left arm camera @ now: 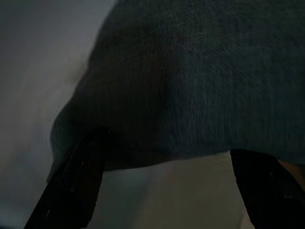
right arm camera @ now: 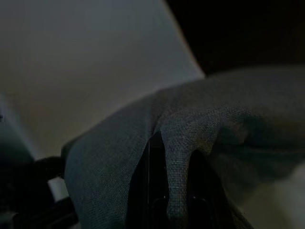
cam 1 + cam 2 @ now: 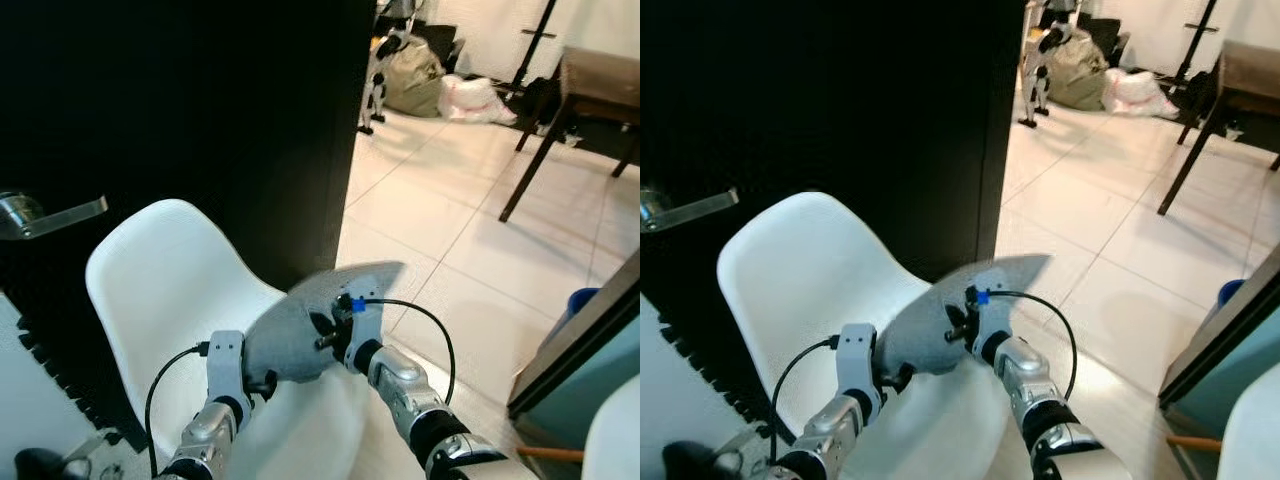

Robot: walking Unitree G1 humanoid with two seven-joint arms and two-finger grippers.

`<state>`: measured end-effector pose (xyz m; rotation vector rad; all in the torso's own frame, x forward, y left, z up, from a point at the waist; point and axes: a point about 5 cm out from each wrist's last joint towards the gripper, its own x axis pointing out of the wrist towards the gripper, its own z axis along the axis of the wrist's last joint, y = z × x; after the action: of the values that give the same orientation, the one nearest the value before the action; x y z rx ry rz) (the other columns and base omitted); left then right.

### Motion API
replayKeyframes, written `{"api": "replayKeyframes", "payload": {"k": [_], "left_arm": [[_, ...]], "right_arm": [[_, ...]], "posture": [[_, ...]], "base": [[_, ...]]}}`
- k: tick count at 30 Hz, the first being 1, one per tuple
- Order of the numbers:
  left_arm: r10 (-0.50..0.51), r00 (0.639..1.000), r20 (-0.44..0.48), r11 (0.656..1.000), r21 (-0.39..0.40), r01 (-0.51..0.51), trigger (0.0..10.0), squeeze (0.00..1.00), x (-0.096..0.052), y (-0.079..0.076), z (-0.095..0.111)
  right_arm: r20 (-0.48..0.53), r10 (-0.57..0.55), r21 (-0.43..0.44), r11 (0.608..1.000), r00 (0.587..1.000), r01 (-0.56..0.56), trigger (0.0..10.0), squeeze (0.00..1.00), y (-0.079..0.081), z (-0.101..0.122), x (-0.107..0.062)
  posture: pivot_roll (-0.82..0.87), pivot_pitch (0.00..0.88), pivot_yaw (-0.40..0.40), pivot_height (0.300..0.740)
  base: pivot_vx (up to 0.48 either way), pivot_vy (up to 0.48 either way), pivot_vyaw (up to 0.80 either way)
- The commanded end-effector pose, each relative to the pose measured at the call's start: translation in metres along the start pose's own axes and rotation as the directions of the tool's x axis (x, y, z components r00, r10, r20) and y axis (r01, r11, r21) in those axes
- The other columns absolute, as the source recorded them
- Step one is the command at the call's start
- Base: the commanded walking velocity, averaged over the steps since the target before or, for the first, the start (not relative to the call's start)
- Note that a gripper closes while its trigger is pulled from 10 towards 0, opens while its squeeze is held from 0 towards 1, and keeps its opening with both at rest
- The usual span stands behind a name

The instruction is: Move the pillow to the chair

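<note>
Left eye view: grey pillow (image 3: 300, 325) held up over the seat of the white chair (image 3: 160, 290), gripped from both sides. Left gripper (image 3: 262, 383) at its near lower edge, fingers (image 1: 71, 181) spread wide (fabric sagging between them). Right gripper (image 3: 325, 335) pinched tight on a fold of cloth. Black door (image 3: 180, 110) right behind, tiled floor (image 3: 450, 240) beyond.
</note>
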<state>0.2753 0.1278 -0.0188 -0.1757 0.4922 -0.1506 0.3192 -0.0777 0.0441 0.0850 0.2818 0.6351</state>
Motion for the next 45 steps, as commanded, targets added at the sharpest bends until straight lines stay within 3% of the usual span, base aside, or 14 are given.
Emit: {"api": "replayKeyframes", "payload": {"k": [1, 12, 21, 28, 35, 38, 45], "left_arm": [[-0.014, 1.0, -0.002, 1.0, 0.015, 0.014, 10.0, 0.0, 0.001, -0.003, 0.001], [-0.03, 0.999, -0.013, 0.998, 0.046, 0.03, 10.0, 0.0, 0.001, -0.007, -0.001], [-0.027, 0.999, -0.016, 0.998, 0.054, 0.028, 10.0, 0.0, 0.001, -0.006, -0.001], [-0.025, 0.999, -0.019, 0.998, 0.063, 0.026, 10.0, 0.0, 0.001, -0.007, -0.002], [-0.024, 0.999, -0.023, 0.997, 0.072, 0.026, 10.0, 0.0, 0.0, -0.006, -0.003], [-0.018, 1.0, -0.016, 0.996, 0.085, 0.019, 10.0, 0.0, 0.0, -0.003, -0.002], [0.006, 1.0, 0.012, 0.997, 0.079, -0.006, 10.0, 0.0, 0.001, 0.002, 0.004]], "right_arm": [[-0.026, 0.037, -0.011, 0.999, 0.999, -0.037, 10.0, 0.0, 0.005, -0.005, 0.0], [-0.207, 0.097, -0.072, 0.991, 0.973, -0.114, 10.0, 0.0, 0.016, -0.031, -0.003], [-0.233, 0.083, -0.071, 0.992, 0.969, -0.102, 10.0, 0.0, 0.016, -0.036, -0.005], [-0.247, 0.084, -0.015, 0.996, 0.965, -0.09, 10.0, 0.0, 0.02, -0.042, -0.006], [-0.189, 0.162, 0.09, 0.985, 0.968, -0.147, 10.0, 0.0, 0.039, -0.042, 0.001], [-0.13, 0.235, 0.109, 0.969, 0.963, -0.222, 10.0, 0.0, 0.056, -0.032, 0.01], [-0.071, 0.237, 0.108, 0.968, 0.969, -0.228, 10.0, 0.0, 0.058, -0.016, 0.018]], "posture": [[-0.01, 0.0, -0.043, 0.74], [-0.01, 0.0, -0.041, 0.74], [-0.01, 0.0, -0.038, 0.74], [-0.01, 0.0, -0.029, 0.74], [0.0, 0.0, -0.023, 0.74], [0.02, 0.0, -0.03, 0.74], [0.05, 0.0, -0.047, 0.74]], "base": [[0.0, 0.0, 0.0], [0.0, -0.178, 0.0], [0.0, 0.0, 0.0], [0.0, 0.0, 0.0], [0.0, 0.0, 0.0], [0.0, 0.0, 0.26], [0.0, 0.0, 0.77]]}}
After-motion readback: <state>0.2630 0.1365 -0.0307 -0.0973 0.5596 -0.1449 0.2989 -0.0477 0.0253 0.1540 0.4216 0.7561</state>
